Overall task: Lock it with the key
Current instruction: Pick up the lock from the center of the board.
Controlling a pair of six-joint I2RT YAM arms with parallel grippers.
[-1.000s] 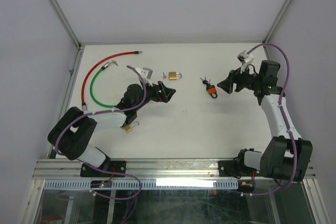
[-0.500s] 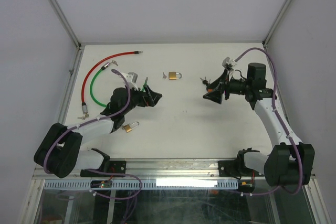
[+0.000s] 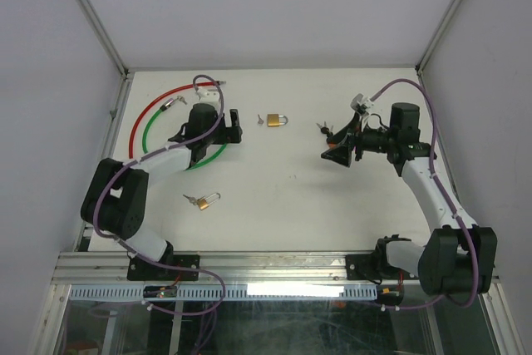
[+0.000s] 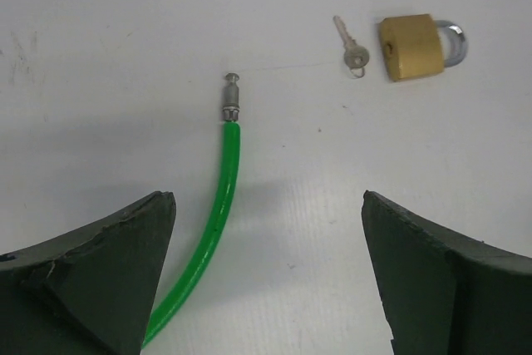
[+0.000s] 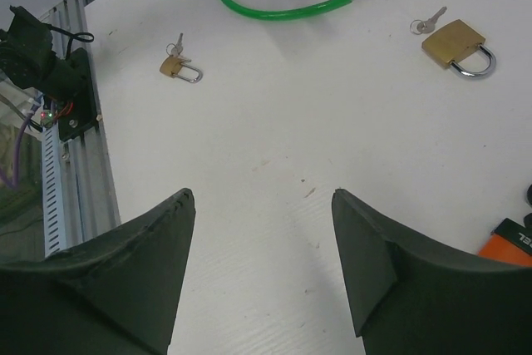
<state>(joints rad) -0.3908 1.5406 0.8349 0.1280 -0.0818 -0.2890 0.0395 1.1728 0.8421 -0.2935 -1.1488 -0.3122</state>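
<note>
From above, the left gripper (image 3: 235,125) has swung away from the middle of the table (image 3: 291,205) to the back left. It now hangs over the green cable (image 3: 152,134), beside the red cable (image 3: 158,104), and the small padlock (image 3: 204,199) it covered lies uncovered near the front. The right gripper (image 3: 331,149) has barely shifted in the last half second, though a second ago it stood further right, clear of the orange tag (image 5: 505,240). The brass padlock (image 3: 278,120) lies flat at the back centre, between the two grippers and well apart from both, and the key (image 3: 260,120) is just beside it, not in it. The table is white and faintly scuffed, shut in by plain pale walls (image 3: 266,6), with a metal rail (image 3: 274,263) along the near edge. In the left wrist view the fingers (image 4: 108,280) stand wide apart and hold nothing. The cable's metal tip points up the view, with the key and padlock further on to the right. In the right wrist view the fingers (image 5: 391,263) are likewise spread and hold nothing. The padlock and key lie at the upper right and the small padlock at the upper left. The pale marks on the orange tag are cut off by the edge of the view and cannot be read.
</note>
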